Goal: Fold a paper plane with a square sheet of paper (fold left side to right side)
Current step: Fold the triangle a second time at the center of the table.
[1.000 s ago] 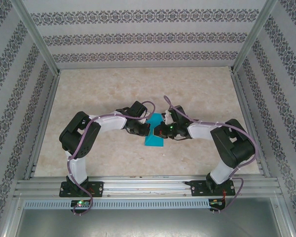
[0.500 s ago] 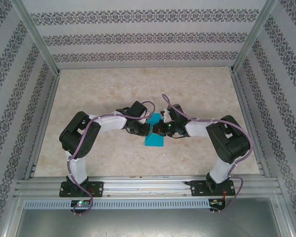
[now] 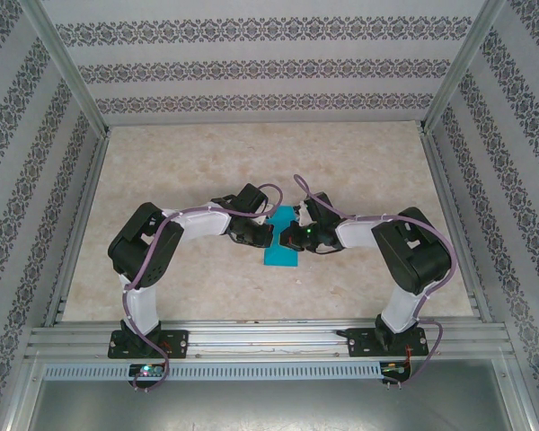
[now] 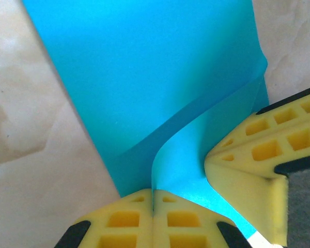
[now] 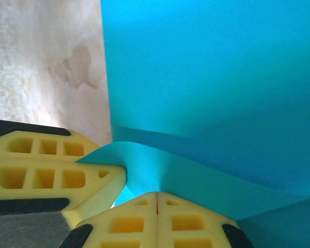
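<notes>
The square sheet of paper is teal-blue and lies mid-table, partly hidden under both grippers. My left gripper meets my right gripper over its upper part. In the left wrist view my left gripper is shut on a raised, curling edge of the sheet, and the right gripper's yellow fingers press in from the right. In the right wrist view my right gripper is shut and empty, pressing on the sheet beside a lifted flap, with the left gripper's fingers touching the flap's tip.
The beige marbled tabletop is bounded by aluminium rails at the near edge and patterned walls on the other sides. Purple cables loop over both wrists near the sheet.
My right arm has drawn a little to the left, closer to the left gripper, covering more of the sheet's upper part. The left arm has barely moved.
</notes>
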